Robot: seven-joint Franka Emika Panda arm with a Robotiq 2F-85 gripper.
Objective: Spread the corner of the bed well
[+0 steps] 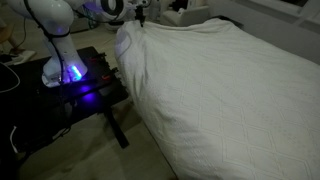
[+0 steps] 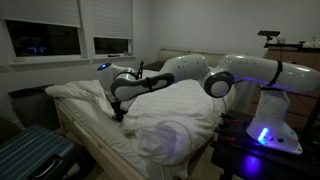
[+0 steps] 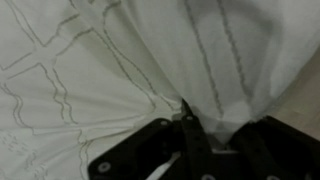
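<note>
In an exterior view, the bed [image 1: 235,95] fills most of the picture. Its white cover is stitched in a fine quilted pattern and lies fairly flat across the top. The corner [image 1: 126,40] is at the end nearest the robot, puffed up and creased, and its cloth hangs down the side beside the black bench [image 1: 95,80]. The claw [image 1: 141,16] is just above that corner, dark and small against the white. Its jaws are too small to make out here. A blue light [image 1: 72,72] glows at the foot of the white arm [image 1: 55,20].

In an exterior view from across the bed, the arm [image 2: 225,75] reaches over the bedding. The claw [image 2: 120,112] is pressed into the corner [image 2: 135,122], where the cloth rises in a thick, rumpled heap. This view alone shows two dark windows [image 2: 45,40] in the wall behind and a pillow-like bulge at the head of the bed [image 2: 75,92].

The wrist view gives the detail the others lack. The claw [image 3: 187,126] is clamped on the corner [image 3: 120,85], its black fingers [image 3: 196,150] drawn together on a pinch of cloth. Folds fan out from the pinch, and the grey stitch lines bend toward it.
</note>
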